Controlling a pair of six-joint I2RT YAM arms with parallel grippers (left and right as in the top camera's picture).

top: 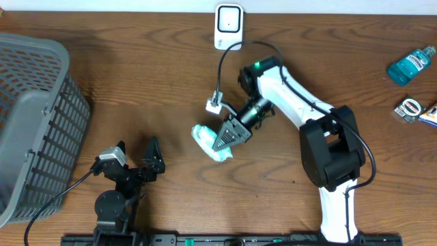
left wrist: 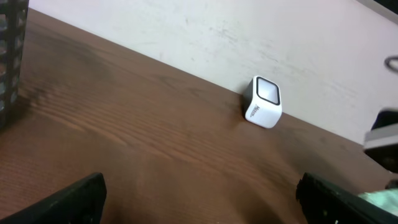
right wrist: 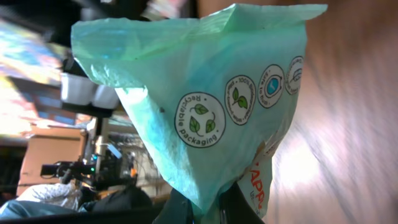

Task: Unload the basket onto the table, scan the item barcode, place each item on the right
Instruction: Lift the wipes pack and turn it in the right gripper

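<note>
A pale green plastic bag (top: 205,141) is gripped at one edge by the closed right hand (top: 222,141) over the middle of the desk (top: 136,68). In the right wrist view, a row of round white seals is seen printed on the bag (right wrist: 211,93). The largest is read as "Recyclable packaging" around a leaf emblem. The next begins "100%", and the rest is too small to be read. Red letters "APP" are seen at the bag's lower edge, cut off by a fold. The white scanner (top: 228,24) is set at the far edge, well apart from the bag. Small print on its side (left wrist: 256,111) cannot be read. The left hand (top: 135,156) is held wide open beside a grey basket (top: 34,123).
</note>
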